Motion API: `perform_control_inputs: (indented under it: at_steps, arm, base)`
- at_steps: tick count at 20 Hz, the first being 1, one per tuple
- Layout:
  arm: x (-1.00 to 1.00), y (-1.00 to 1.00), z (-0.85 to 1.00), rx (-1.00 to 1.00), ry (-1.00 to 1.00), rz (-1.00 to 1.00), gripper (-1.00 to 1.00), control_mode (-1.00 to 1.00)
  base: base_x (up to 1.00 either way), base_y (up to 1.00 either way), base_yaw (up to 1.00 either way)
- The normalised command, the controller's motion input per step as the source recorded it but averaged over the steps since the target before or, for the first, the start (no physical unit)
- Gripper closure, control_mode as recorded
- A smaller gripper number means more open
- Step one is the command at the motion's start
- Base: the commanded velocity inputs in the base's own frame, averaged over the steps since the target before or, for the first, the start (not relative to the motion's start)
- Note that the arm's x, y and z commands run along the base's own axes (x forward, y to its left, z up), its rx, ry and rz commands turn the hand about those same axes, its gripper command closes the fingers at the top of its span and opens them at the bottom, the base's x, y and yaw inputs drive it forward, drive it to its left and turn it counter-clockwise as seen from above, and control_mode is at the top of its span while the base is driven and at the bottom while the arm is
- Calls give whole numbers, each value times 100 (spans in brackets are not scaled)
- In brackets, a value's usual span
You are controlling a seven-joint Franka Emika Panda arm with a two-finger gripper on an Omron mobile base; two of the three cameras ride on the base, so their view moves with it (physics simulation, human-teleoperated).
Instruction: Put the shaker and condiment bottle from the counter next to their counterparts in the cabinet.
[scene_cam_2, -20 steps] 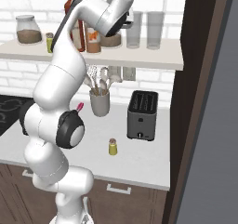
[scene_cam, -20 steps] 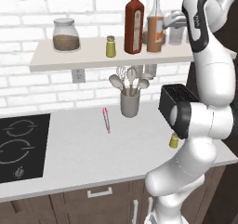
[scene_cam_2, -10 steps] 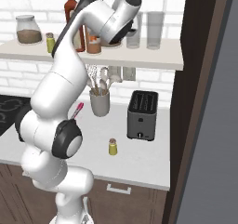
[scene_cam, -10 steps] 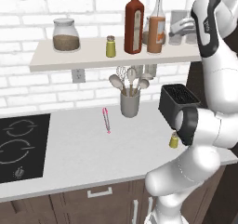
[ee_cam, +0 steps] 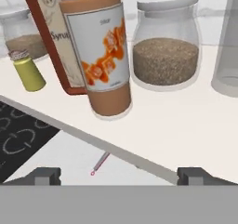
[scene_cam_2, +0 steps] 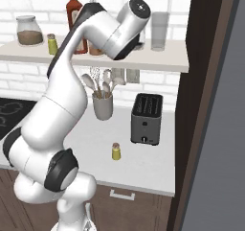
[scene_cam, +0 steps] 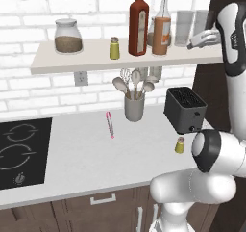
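White brick backed the shelf (scene_cam: 86,58), where the condiment bottle (ee_cam: 100,56) stood beside the red bottle (scene_cam: 138,24). We held the pincer (ee_cam: 118,174) fully open and empty. Next, we judged, came the shaker (scene_cam: 179,145) on the surface (scene_cam: 81,159), beside the toaster (scene_cam: 185,109).

Below the shelf I saw a grey utensil holder (scene_cam: 134,107) beside a dark toaster (scene_cam: 185,109); pink tongs (scene_cam: 110,123) lay near the cooktop (scene_cam: 19,151). 1 lidded jar (scene_cam: 67,35) stood above.

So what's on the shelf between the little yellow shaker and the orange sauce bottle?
The tall red bottle stands between the shaker and the sauce bottle, as the left base view shows.
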Motion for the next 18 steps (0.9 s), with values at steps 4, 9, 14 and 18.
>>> perform_control_inputs:
  at_steps: [4, 9, 14, 18]
  arm:
    - [-50, -4, -57, 0, 0, 0, -100, -100]
    - [-32, 0, -69, -1, 0, 0, -100, -100]
    - [-22, 0, -70, -2, 0, 0, -100, -100]
    - [-16, 0, -69, -6, 0, -1, -100, -100]
  base:
    - [0, 0, 0]
    - [0, 0, 0]
    - [0, 0, 0]
    - [0, 0, 0]
